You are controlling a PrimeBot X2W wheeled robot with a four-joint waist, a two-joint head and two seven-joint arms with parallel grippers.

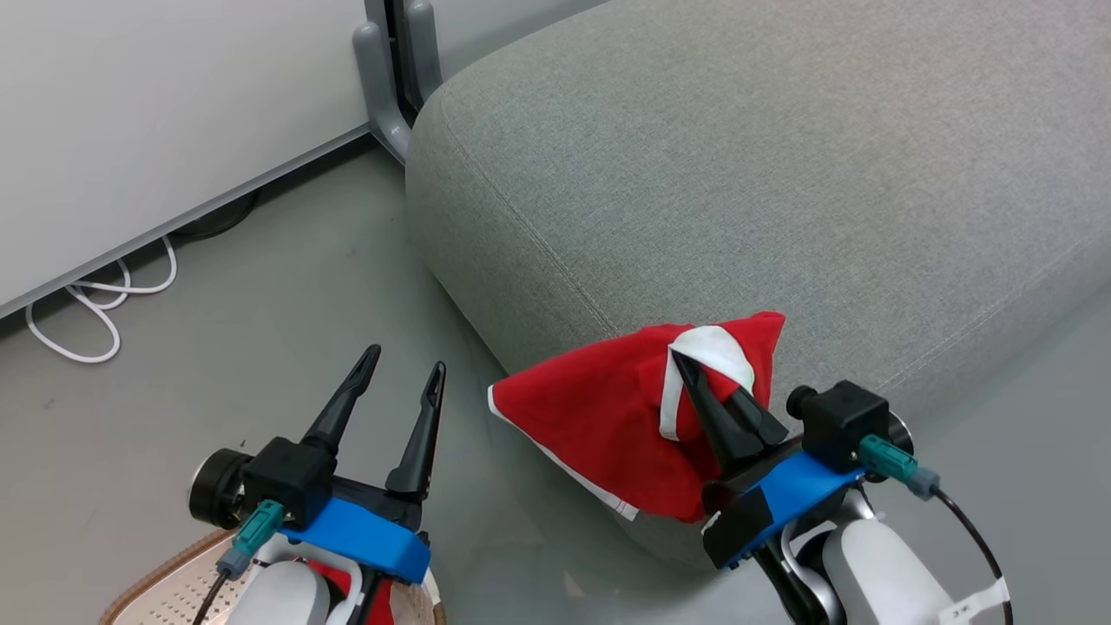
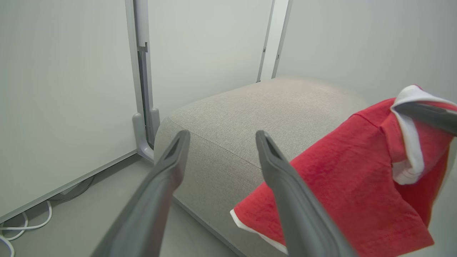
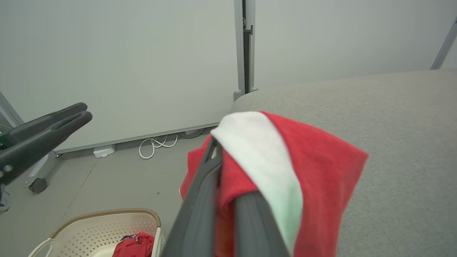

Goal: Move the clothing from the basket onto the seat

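Observation:
A red garment with white trim (image 1: 599, 417) hangs from my right gripper (image 1: 681, 365), which is shut on its white-edged fold, just above the front edge of the light-grey sofa (image 1: 781, 156). The same garment (image 2: 357, 178) (image 3: 314, 171) hangs in front of the sofa's corner in both wrist views. My left gripper (image 1: 406, 365) (image 2: 221, 137) is open and holds nothing, over the floor left of the sofa. The cream basket (image 3: 96, 228) with its brown rim stands on the floor below, a second red garment (image 3: 134, 244) lying inside. A piece of the basket rim (image 1: 165, 573) peeks out under my left arm.
White wall panels with a grey post foot (image 1: 386, 78) stand behind the sofa's left end. White cables (image 1: 95, 304) loop on the grey floor along the wall. A small wheel (image 3: 37, 185) sits on the floor at left in the right wrist view.

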